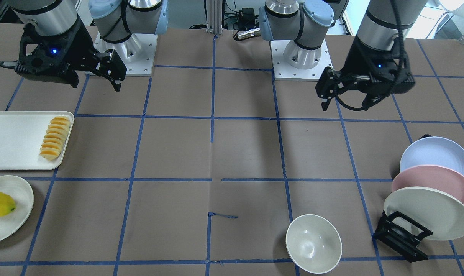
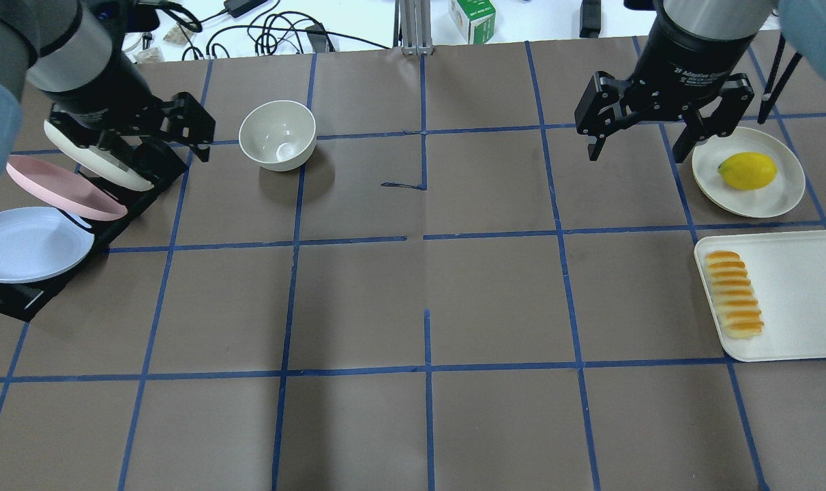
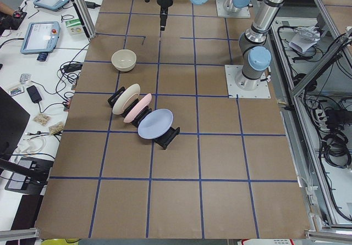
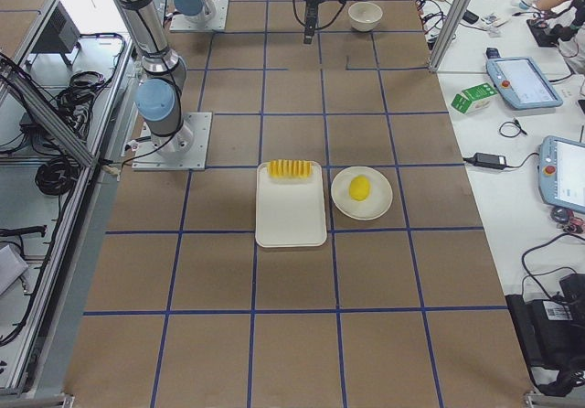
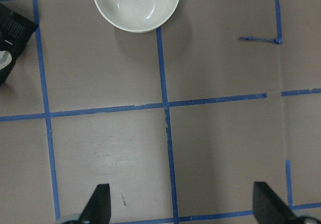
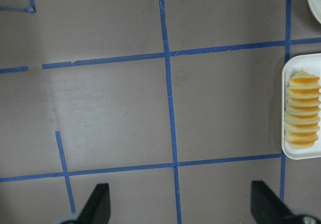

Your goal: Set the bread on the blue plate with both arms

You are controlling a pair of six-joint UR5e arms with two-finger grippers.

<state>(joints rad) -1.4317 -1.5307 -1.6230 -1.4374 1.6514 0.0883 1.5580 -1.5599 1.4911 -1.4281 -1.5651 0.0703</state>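
The ridged loaf of orange-topped, pale-yellow bread slices (image 2: pixel 733 294) lies along one edge of a cream rectangular tray (image 2: pixel 805 293) on the brown table (image 2: pixel 426 300). Well apart, the round pale blue plate (image 2: pixel 27 244) leans in a black rack (image 2: pixel 7 300). The left end effector (image 1: pixel 345 106) and right end effector (image 2: pixel 635 155) hover with fingers spread, holding nothing.
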